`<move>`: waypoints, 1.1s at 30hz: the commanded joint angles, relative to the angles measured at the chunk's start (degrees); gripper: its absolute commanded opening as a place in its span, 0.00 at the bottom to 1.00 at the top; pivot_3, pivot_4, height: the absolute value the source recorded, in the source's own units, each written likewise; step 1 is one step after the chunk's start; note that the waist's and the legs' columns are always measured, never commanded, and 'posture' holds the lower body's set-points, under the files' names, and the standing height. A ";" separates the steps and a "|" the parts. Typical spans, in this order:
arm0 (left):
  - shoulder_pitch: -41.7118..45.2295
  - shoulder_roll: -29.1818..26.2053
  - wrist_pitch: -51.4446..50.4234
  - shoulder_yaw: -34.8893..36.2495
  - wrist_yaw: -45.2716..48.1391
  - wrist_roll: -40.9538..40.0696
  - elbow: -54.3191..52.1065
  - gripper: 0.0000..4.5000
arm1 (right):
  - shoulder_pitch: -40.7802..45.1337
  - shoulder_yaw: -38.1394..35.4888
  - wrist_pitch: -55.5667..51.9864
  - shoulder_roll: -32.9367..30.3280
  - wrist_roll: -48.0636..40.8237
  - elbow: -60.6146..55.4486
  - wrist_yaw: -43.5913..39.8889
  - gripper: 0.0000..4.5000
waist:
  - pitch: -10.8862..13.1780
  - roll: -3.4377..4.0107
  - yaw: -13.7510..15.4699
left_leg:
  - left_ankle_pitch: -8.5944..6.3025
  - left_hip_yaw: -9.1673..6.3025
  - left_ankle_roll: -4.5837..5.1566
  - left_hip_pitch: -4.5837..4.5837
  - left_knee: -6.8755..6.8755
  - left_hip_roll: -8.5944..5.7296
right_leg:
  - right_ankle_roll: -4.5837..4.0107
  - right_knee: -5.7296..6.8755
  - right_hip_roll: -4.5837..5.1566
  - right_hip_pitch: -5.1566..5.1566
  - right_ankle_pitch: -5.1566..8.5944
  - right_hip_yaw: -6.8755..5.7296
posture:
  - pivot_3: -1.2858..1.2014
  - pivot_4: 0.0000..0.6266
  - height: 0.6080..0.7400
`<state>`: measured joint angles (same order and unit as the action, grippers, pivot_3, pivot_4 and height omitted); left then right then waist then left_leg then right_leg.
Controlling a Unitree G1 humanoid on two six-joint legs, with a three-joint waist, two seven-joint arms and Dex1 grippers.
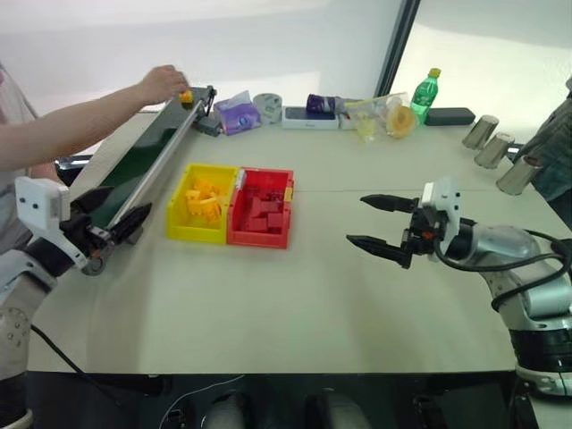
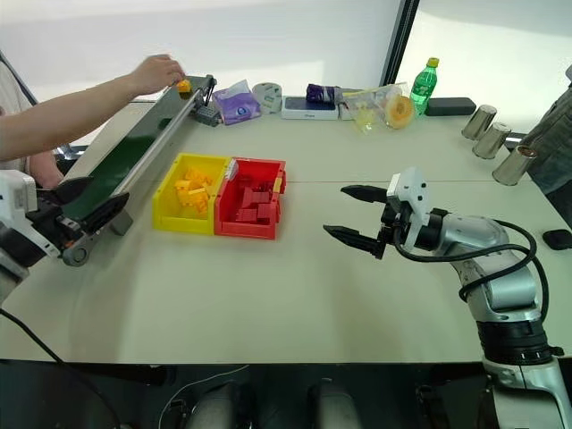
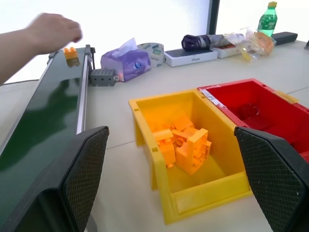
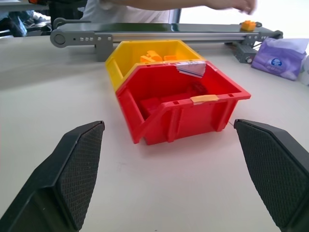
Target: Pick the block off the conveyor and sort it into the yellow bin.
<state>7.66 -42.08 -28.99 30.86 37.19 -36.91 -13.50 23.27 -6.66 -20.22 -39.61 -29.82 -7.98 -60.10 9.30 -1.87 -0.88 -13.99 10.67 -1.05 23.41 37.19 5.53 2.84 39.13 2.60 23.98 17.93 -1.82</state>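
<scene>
The block [image 1: 186, 96], small and yellow-orange, sits at the far end of the conveyor [image 1: 134, 165], with a person's hand [image 1: 161, 83] on or just over it. The yellow bin [image 1: 197, 234] stands right of the belt and holds several yellow bricks. My left gripper [image 1: 116, 210] hangs open over the conveyor's near end, far from the block [image 3: 71, 53], with nothing between its fingers. My right gripper [image 1: 356, 219] is open and empty over the table, right of the bins and pointing toward them.
A red bin [image 1: 259, 239] with red bricks is joined to the yellow one on its right. Along the far edge lie a purple tissue pack [image 1: 237, 112], a white box [image 1: 310, 117], a green bottle [image 1: 425, 94] and metal cups [image 1: 492, 143].
</scene>
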 commanded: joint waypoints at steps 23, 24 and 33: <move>-4.19 2.61 2.27 0.82 -1.11 -0.90 -6.41 0.98 | 4.29 1.38 4.26 1.17 1.44 3.55 -1.17 1.00 | 0.00 0.00 -0.08 | 0.00 0.00 0.00 0.00 0.01 0.01 | 0.00 0.00 0.01 0.00 0.00 0.01 | 0.52 0.24 1.00; -4.46 2.90 2.56 1.41 -1.44 -1.03 -6.48 0.98 | 4.34 1.44 4.31 1.19 1.52 3.63 -1.17 1.00 | 0.00 0.00 -0.08 | 0.00 0.00 0.00 0.00 0.01 0.01 | 0.00 0.00 0.01 0.00 0.00 0.01 | 0.52 0.24 1.00; -10.77 5.44 6.49 7.94 -3.96 0.85 -6.02 0.98 | 4.99 2.06 4.50 1.63 1.67 4.13 -1.75 1.00 | 0.00 0.00 -0.34 | 0.00 0.00 0.00 -0.01 0.00 0.02 | 0.00 0.00 0.01 0.00 0.00 0.02 | 0.52 0.24 1.00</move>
<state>-2.13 -36.81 -24.59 35.09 33.94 -36.34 -18.55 27.10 -4.19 -16.64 -38.15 -27.79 -3.23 -61.46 9.30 -1.87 -1.23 -13.99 10.67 -1.05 23.40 37.18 5.56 2.84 39.13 2.60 23.99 17.93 -1.79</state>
